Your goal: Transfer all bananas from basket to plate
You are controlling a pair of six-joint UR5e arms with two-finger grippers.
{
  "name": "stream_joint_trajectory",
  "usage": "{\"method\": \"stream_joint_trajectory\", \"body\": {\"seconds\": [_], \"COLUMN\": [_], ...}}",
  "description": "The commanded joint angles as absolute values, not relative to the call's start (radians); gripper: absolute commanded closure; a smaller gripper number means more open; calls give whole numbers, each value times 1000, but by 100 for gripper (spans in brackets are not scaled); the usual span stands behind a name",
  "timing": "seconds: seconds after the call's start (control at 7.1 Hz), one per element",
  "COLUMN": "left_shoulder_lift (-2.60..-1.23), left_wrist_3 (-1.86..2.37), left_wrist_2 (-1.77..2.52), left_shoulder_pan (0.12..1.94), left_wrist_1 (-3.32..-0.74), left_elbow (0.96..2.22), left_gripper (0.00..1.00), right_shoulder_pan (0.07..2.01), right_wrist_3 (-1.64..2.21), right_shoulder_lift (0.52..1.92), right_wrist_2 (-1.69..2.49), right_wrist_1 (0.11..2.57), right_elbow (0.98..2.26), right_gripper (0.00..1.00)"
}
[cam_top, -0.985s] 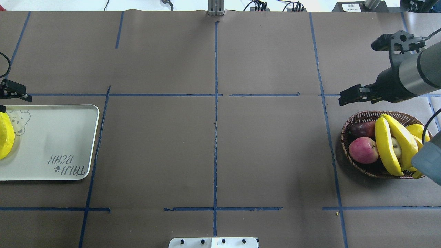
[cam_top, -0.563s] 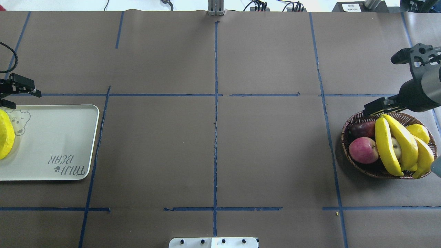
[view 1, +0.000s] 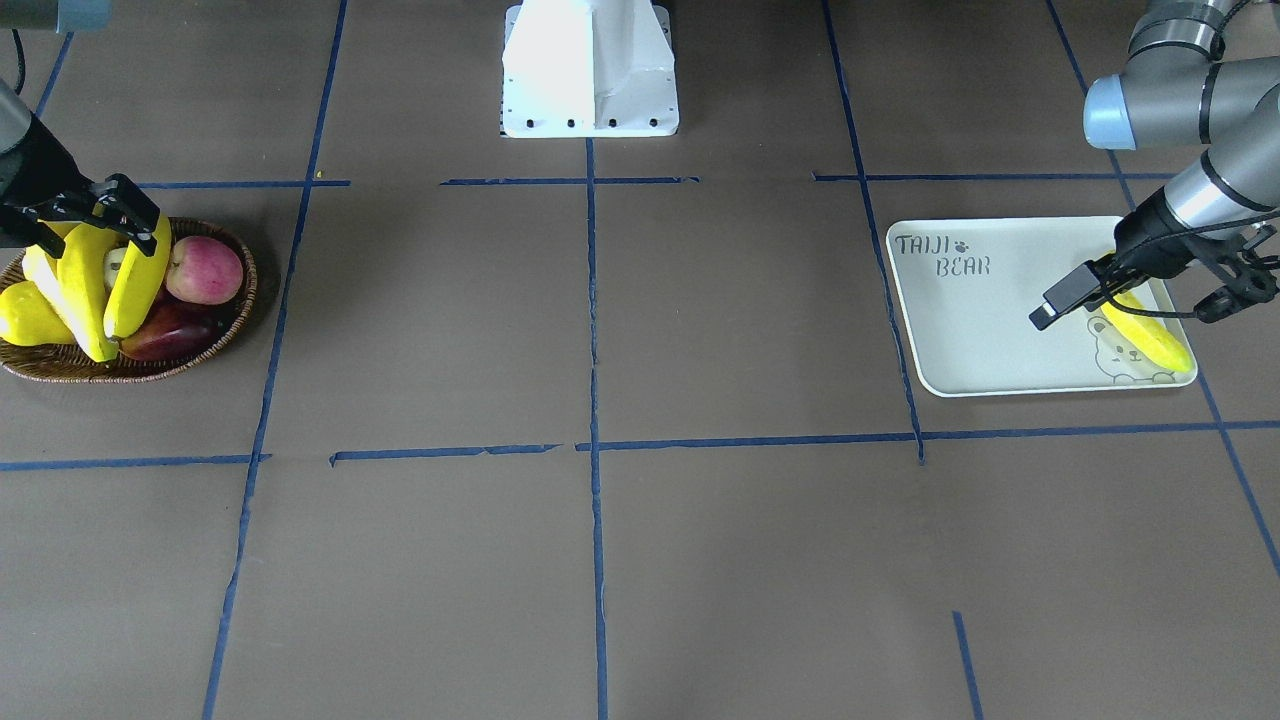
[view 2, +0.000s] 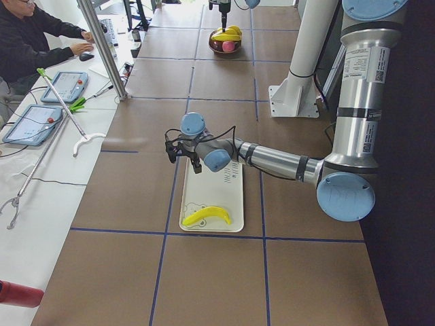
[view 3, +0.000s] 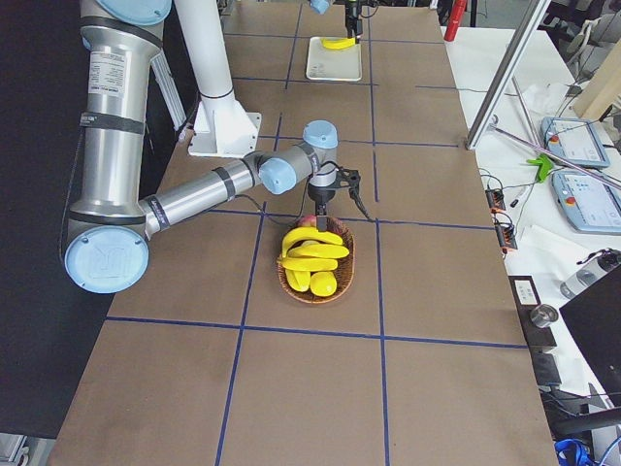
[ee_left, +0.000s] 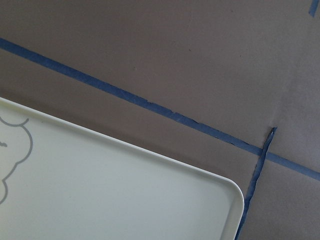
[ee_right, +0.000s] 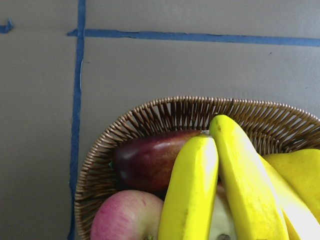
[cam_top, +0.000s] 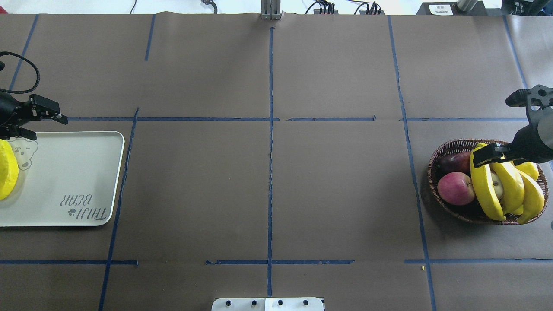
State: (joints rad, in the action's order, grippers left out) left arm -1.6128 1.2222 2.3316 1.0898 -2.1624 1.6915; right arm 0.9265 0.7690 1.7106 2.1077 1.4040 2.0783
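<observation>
Three yellow bananas point(cam_top: 486, 185) lean together in the brown wicker basket point(cam_top: 449, 149) at the table's right. They also show in the right wrist view point(ee_right: 192, 195). My right gripper point(cam_top: 488, 156) is open and hangs right over the bananas' far ends, holding nothing; it also shows in the front view point(view 1: 122, 208). A fourth banana point(view 1: 1150, 338) lies on the cream "TAIJI BEAR" plate point(cam_top: 69, 172) at the table's left. My left gripper point(cam_top: 48, 128) is open and empty above the plate's far edge, beside that banana.
The basket also holds a red apple point(cam_top: 456, 188), a dark purple fruit point(cam_top: 456, 162) and a yellow pear-shaped fruit point(cam_top: 530, 166). Blue tape lines cross the brown table. The robot base point(view 1: 590, 70) stands at the near middle. An operator point(view 2: 34, 41) sits beyond the table.
My right gripper has come back and down from beyond the basket to just over the bananas' far ends. My left gripper has drifted a little right along the plate's far edge.
</observation>
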Motion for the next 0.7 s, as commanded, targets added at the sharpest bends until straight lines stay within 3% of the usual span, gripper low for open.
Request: {"method": "stream_joint_trajectory", "body": {"seconds": [0.0, 0.56], "left_shoulder_lift": [-1614, -1624], "left_wrist_3": [1224, 1258], "left_wrist_2": [2335, 2333], "left_shoulder_pan": [1089, 1083], "left_wrist_1": [-2163, -2164], "left_elbow": [1693, 1694], "left_gripper": [0, 0], "right_shoulder_pan": [837, 767], "right_wrist_3": [773, 769], "right_shoulder_lift": [1755, 1776], "right_wrist_2": [2102, 2086], "right_wrist_1": [1351, 1359], "right_elbow": [2074, 2065], "right_gripper": [0, 2]}}
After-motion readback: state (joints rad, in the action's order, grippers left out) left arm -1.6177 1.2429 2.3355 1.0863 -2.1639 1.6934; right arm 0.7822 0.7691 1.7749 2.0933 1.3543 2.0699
